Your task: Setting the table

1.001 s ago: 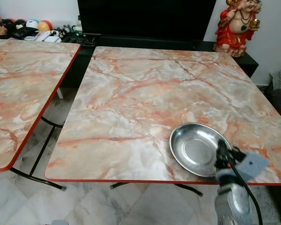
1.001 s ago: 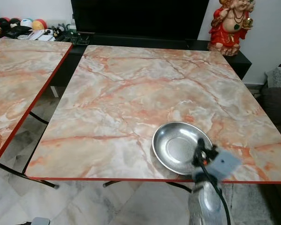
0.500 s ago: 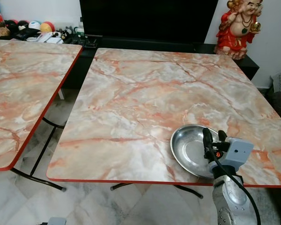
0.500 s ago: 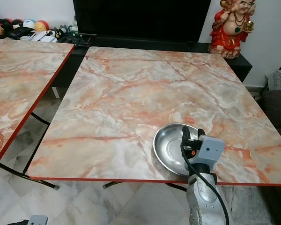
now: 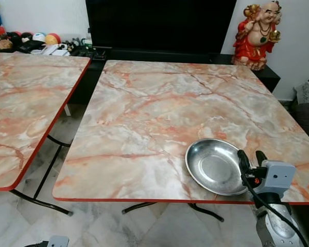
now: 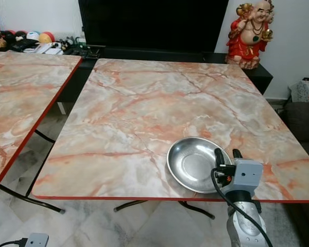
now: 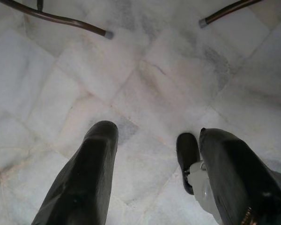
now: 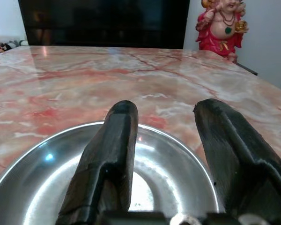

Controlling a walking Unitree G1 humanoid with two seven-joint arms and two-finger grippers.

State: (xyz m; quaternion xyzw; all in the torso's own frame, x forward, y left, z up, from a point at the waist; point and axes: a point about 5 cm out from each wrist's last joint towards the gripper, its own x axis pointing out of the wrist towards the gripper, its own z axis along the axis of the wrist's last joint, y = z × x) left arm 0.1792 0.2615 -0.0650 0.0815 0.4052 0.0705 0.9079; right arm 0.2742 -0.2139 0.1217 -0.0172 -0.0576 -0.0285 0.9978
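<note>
A shiny steel bowl [image 5: 213, 165] lies empty near the front right edge of the marble-patterned table [image 5: 159, 113]. My right gripper [image 5: 251, 157] hovers at the bowl's near right rim, pointing across the table. In the right wrist view its two black fingers [image 8: 110, 154] stand apart above the bowl [image 8: 42, 178] with nothing between them, so it is open. My left gripper [image 7: 154, 140] hangs idle and open over the pale floor tiles.
A second table [image 5: 20, 103] of the same pattern stands to the left across a narrow gap. Behind are a black cabinet [image 5: 159, 25], a red statue [image 5: 257, 33] and balls and clutter [image 5: 36, 38]. Table feet [image 7: 107, 33] rest on the floor.
My right gripper swung in over the bowl's right side, then shifted back to its near right rim. The bowl has stayed put. The camera moved slightly.
</note>
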